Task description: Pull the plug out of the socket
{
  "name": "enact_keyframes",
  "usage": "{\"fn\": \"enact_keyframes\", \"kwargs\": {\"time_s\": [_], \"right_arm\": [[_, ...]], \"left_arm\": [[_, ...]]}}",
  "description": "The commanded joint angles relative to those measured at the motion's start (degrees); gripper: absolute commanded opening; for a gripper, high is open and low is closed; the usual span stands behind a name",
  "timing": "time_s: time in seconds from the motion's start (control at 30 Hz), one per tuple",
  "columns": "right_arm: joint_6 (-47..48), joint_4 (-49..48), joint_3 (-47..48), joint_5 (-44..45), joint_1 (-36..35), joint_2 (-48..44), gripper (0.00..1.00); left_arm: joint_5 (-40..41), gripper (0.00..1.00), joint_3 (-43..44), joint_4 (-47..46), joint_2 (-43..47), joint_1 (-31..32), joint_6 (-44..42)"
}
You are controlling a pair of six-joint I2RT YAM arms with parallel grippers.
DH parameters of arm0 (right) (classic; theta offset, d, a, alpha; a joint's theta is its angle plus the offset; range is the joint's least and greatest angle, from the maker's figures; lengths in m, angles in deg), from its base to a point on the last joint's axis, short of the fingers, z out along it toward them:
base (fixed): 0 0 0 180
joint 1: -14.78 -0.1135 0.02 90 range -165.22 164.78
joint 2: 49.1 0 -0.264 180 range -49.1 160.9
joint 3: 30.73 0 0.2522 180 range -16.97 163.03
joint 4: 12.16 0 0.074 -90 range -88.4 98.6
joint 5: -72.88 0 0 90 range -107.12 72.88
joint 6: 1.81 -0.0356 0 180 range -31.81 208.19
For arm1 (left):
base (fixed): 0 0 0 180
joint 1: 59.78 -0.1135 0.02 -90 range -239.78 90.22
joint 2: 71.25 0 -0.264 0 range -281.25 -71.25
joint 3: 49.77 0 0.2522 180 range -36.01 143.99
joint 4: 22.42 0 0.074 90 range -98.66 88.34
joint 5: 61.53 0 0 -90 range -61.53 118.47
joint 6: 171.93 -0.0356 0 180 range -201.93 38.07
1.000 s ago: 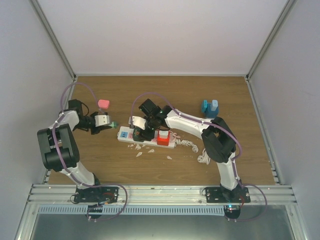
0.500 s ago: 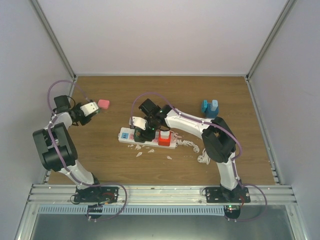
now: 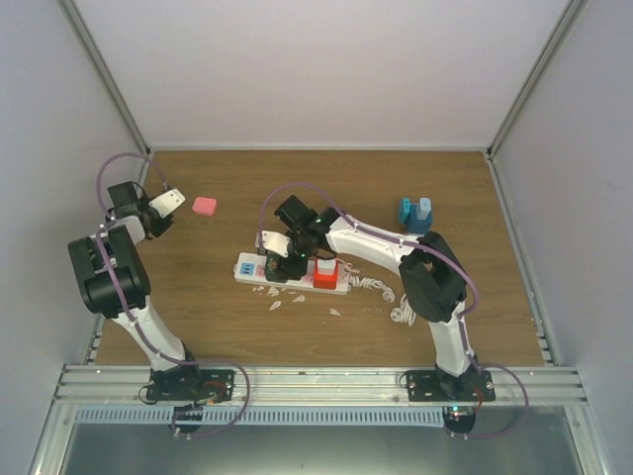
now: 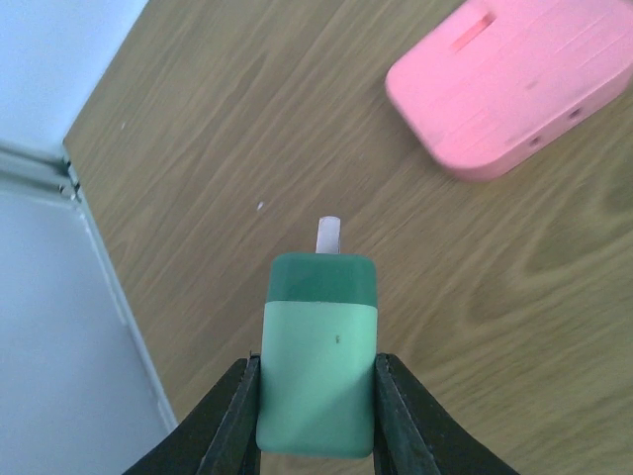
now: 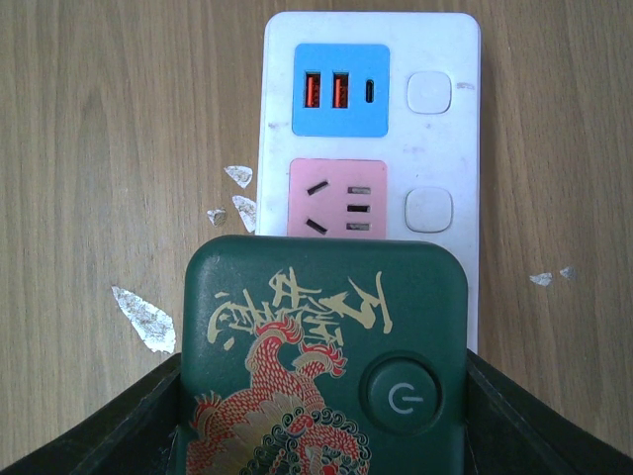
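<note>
In the left claw (image 4: pixel 316 398), squeezed tight: the green plug (image 4: pixel 318 366), over the counter (image 4: pixel 247 129), well apart from the socket strip (image 5: pixel 435 148). Near it, a pink block (image 4: pixel 514 84). In the right claw (image 5: pixel 321 421), half-wide, gripped from both sides: a dark green box (image 5: pixel 297 327) over the strip.

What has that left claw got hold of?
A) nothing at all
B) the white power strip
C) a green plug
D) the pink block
C: the left wrist view shows the left claw clamped on both sides of a green plug, while the pink block lies apart on the table.
</note>
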Motion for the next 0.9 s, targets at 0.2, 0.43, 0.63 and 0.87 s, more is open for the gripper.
{"fn": "enact_keyframes", "kwargs": {"time_s": [0.2,0.43,0.63,0.87], "right_arm": [[0.0,4.63,0.3,-0.35,0.04,1.9,0.47],[-0.08,4.67,0.24,-0.17,0.01,1.73,0.46],[-0.13,4.5,-0.04,-0.11,0.03,1.64,0.46],[-0.18,4.28,0.29,0.07,0.04,1.8,0.46]], "left_arm": [[15.73,0.19,-5.34,-17.46,-3.79,4.65,-4.27],[14.86,0.35,-7.91,-15.55,-3.38,5.94,-4.15],[11.07,0.56,-8.93,-10.65,-1.22,5.99,-3.52],[0.61,0.72,-7.99,0.87,5.66,5.97,-1.21]]}}
